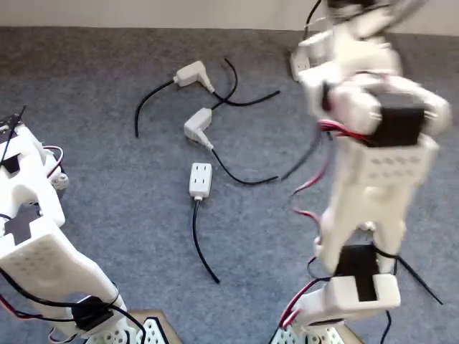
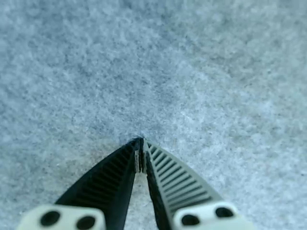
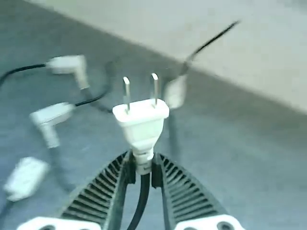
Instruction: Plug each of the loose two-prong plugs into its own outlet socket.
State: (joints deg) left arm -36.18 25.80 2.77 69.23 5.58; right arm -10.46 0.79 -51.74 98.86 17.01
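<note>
Grey carpet (image 1: 93,143) is covering the table, and above it the right gripper (image 3: 141,160) is pinching the neck of a white two-prong plug (image 3: 140,117), holding it clear of the carpet with its prongs pointing away from the wrist. The left gripper (image 2: 140,148) is hanging over bare carpet, fingers pressed together on nothing. Farther out, a white outlet socket (image 1: 200,180) is lying flat between the arms, with an angled white connector (image 1: 199,124) just beyond it and a second connector (image 1: 193,74) farther back.
</note>
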